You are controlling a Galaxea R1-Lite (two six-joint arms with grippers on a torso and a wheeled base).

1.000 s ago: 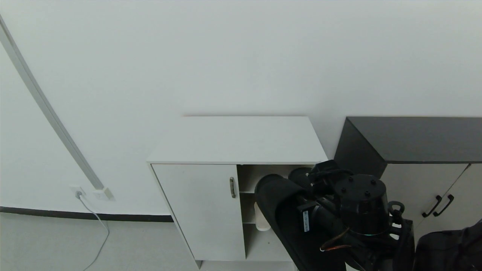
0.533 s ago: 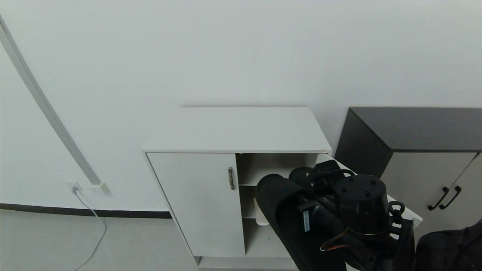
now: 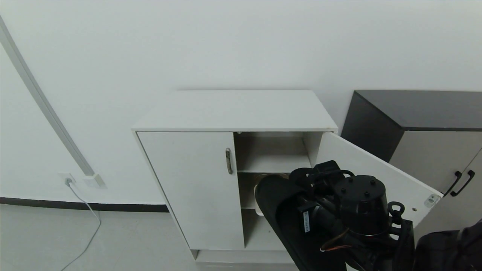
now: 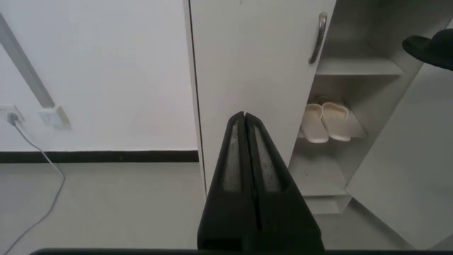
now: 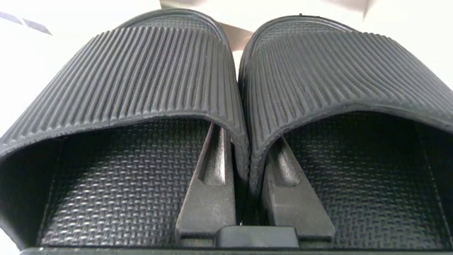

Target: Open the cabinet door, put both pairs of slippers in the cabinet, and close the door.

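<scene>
The white cabinet (image 3: 233, 111) has its right door (image 3: 399, 184) open toward four o'clock. The black slippers (image 5: 163, 92), pinched together by the right gripper (image 5: 244, 195), likely go next onto the top shelf (image 3: 273, 165), level, above the white slippers (image 4: 333, 120) inside. The left gripper (image 4: 245, 163) is closed, empty.

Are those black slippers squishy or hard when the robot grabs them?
Probably bendy: the black slippers look like ribbed rubber or foam. Likely light, since one gripper holds both. Their bumpy insides should resist slipping.
</scene>
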